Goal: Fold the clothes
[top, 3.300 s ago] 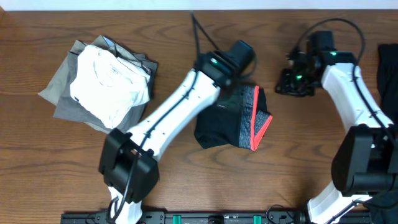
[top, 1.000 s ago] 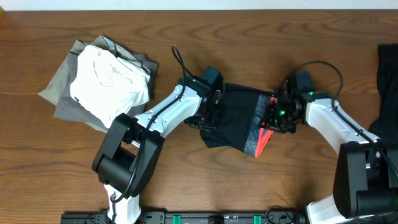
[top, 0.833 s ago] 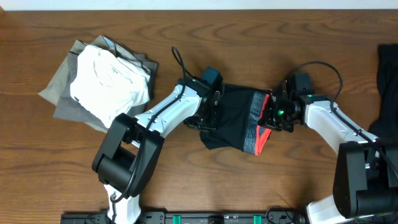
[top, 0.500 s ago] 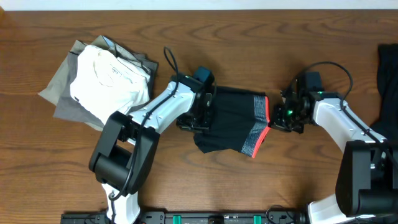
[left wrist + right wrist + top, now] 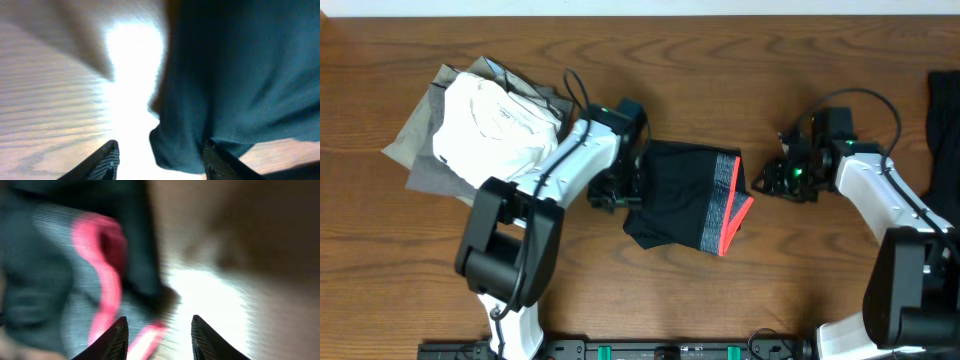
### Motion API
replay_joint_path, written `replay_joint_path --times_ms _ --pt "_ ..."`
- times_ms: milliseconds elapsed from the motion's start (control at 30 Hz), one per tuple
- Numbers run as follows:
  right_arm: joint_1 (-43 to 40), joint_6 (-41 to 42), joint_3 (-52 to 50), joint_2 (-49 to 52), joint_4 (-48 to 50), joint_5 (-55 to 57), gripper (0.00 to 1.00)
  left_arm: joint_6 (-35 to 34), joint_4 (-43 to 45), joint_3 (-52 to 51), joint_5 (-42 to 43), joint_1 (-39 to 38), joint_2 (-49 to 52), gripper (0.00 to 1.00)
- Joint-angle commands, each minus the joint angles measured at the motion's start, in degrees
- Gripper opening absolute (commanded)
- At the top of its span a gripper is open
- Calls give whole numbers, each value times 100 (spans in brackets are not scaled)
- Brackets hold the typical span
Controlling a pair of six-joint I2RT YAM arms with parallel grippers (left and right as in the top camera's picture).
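The folded leggings (image 5: 680, 190) lie at the middle of the bench (image 5: 740, 300), long axis left to right, with the waistband (image 5: 725, 205) end toward the right hand (image 5: 775, 183), which is open and clear of the cloth. The left hand (image 5: 618, 190), also open, is set against the opposite edge and is judged nearer. Bare wood is available in front.

The table (image 5: 800, 260) is viewed from straight above by the overhead camera, from far enough that both arms are taken in, their bases at the lower edge. The left wrist camera is set low behind the left gripper (image 5: 160, 156) and pointed down at the tabletop, very near the folded leggings (image 5: 235, 75), which fill its right half. The right wrist camera is held as close behind the right gripper (image 5: 159, 335). Its picture is blurred, and the coral-edged waistband (image 5: 102, 265) is faced. The leggings are shared by all three views.
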Motion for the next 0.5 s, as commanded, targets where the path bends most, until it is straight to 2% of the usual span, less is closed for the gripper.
replay_joint_path --times_ms 0,100,233,333,467 --pt "122 -463 186 -291 105 -1392 34 -2 -44 166 -81 271 -400 59" --pt "409 -457 177 -291 166 -1495 20 -2 74 166 -81 501 -584 67" --pt "918 20 125 -162 229 -466 6 -4 520 138 -26 702 -608 80" --pt "1233 452 125 55 299 286 2 -2 1025 63 367 706 -531 86" --pt "1379 1128 125 391 192 905 1 -2 1261 39 605 669 -376 88"
